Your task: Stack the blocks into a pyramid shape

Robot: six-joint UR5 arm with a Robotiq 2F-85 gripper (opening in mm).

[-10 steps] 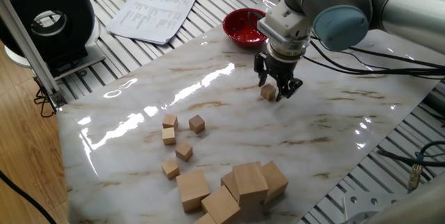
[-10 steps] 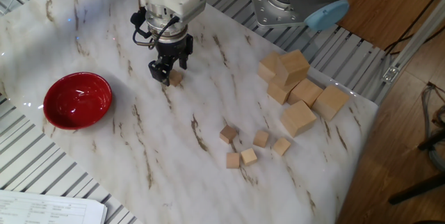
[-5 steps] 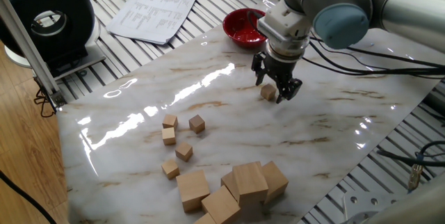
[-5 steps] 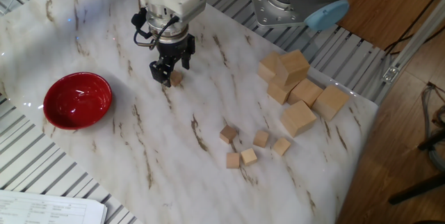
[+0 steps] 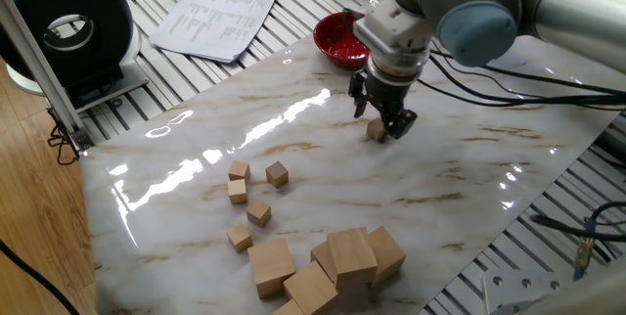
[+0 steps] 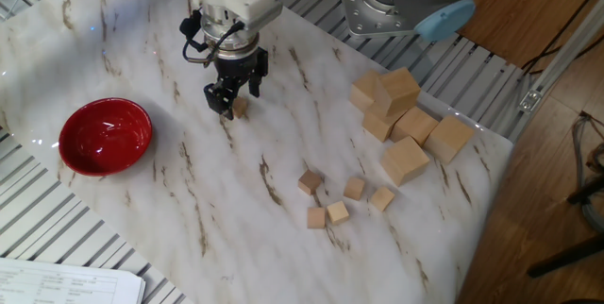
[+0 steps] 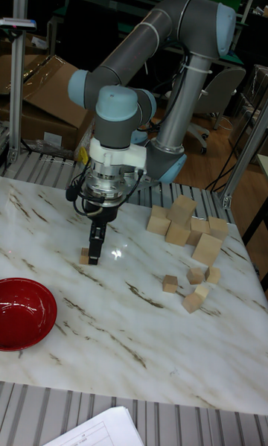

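One small tan block (image 5: 376, 131) lies alone on the marble tabletop, also visible as the lone block (image 6: 240, 108) and the lone block (image 7: 84, 256). My gripper (image 5: 381, 122) hangs just over it, open, fingers straddling the block without gripping it; the same gripper (image 6: 234, 102) points straight down in the other fixed view. In the tall fixed view the gripper (image 7: 94, 255) partly hides that block. Several more small blocks (image 5: 252, 198) lie scattered and unstacked toward the table's other end, seen as the loose blocks (image 6: 342, 200) and the loose blocks (image 7: 195, 288).
A red bowl (image 5: 337, 39) stands close behind the gripper, also seen as the bowl (image 6: 105, 136). Large wooden cubes (image 5: 333, 261) are heaped at the table edge, beyond the loose blocks. Papers (image 5: 217, 17) and a black spool (image 5: 64, 26) lie off the marble.
My gripper has lifted slightly and shifted a little toward the loose blocks. The lone block under it has stayed put on the table.
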